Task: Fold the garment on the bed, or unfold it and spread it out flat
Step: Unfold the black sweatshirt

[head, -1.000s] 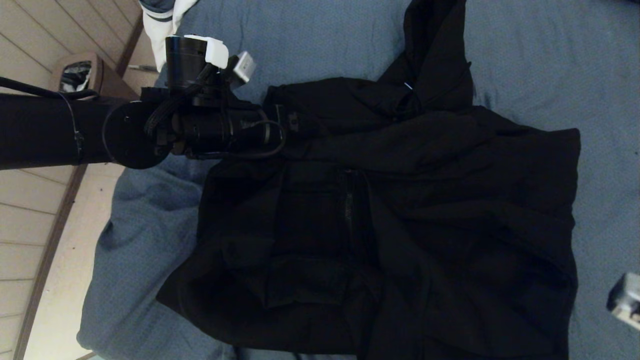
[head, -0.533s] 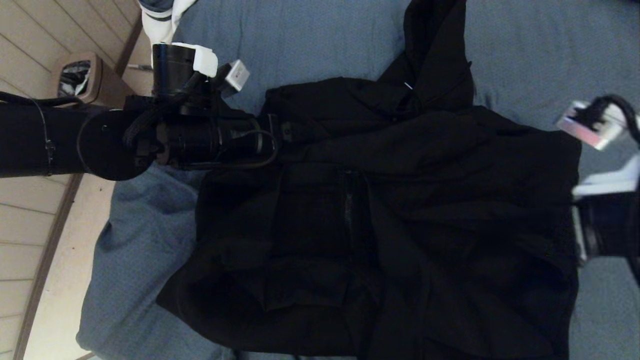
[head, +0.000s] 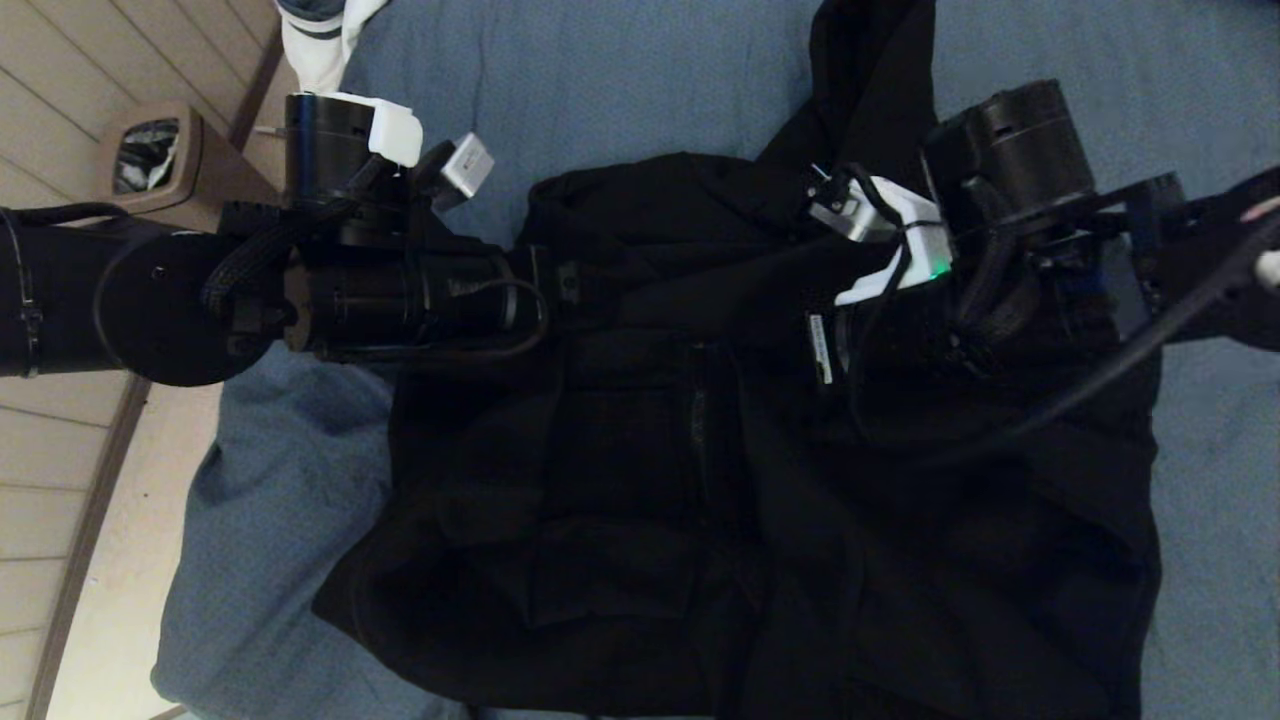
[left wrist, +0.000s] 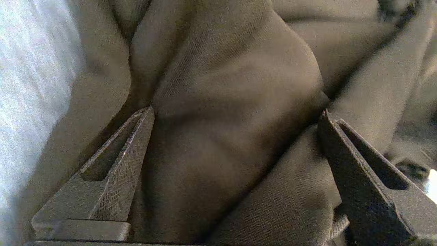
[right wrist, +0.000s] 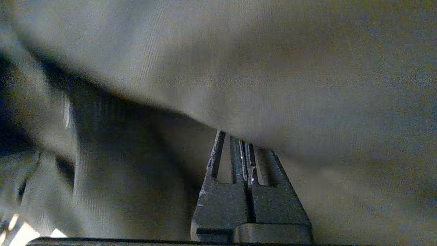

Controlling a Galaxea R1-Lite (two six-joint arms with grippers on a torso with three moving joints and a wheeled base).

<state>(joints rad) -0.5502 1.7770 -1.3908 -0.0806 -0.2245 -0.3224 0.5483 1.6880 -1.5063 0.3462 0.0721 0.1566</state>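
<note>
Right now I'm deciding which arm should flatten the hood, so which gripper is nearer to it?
Left. The right gripper, shut, is over the black hoodie's body. The left gripper, open, straddles a fold at the hoodie's far left edge.

Both arms are black cylinders with looped cables, white clips and silver wrist cameras.

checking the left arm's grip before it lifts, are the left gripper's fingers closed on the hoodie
No, the left gripper stands wide open, a hump of the hoodie between its fingers.
</note>
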